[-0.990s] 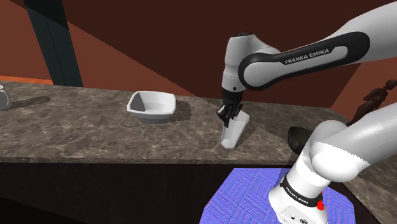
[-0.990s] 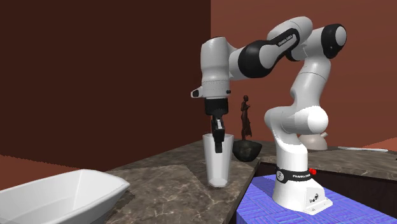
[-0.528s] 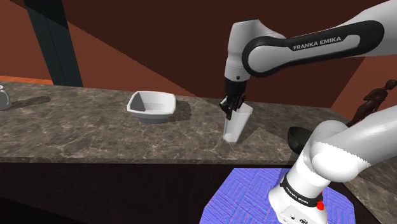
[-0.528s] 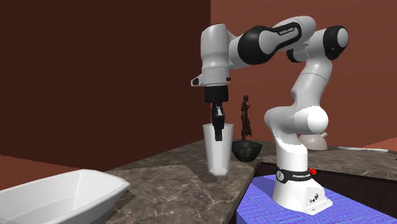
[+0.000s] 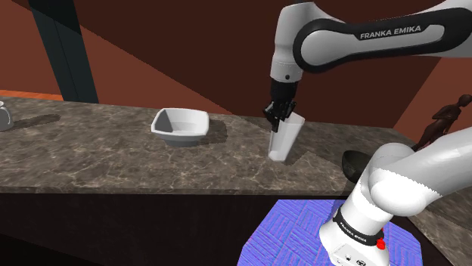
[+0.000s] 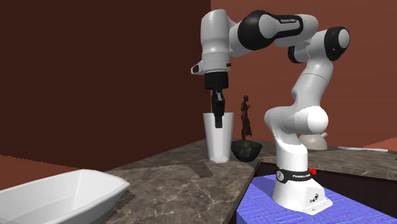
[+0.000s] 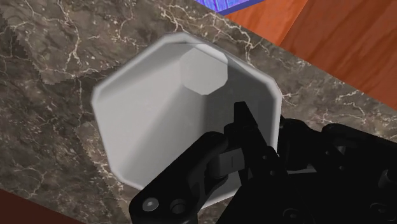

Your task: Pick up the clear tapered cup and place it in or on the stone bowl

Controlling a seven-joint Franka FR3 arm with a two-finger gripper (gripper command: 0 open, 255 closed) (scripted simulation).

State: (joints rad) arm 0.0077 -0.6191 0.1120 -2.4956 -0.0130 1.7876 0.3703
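The all-black two-finger gripper (image 5: pixel 281 113) is clamping one wall of the pale tapered cup (image 5: pixel 284 141), hanging mouth-up just above the marbled counter (image 5: pixel 91 143); the white squarish bowl (image 5: pixel 180 125) is lying well apart toward the shoulder view's left.

Directional, uneven light overall. The walls (image 6: pixel 95 63) are dark red-brown and the marble counter (image 5: pixel 91 143) mid-toned. Soft shadows of the bowl (image 5: pixel 181 125) and mug (image 5: pixel 4 115) fall along the counter toward its stand-side end. The white arm (image 5: pixel 287 45) is bright, with a mild sheen. Inside the cup (image 7: pixel 184 108) is a smooth grey gradient. All views sharp, lines straight.
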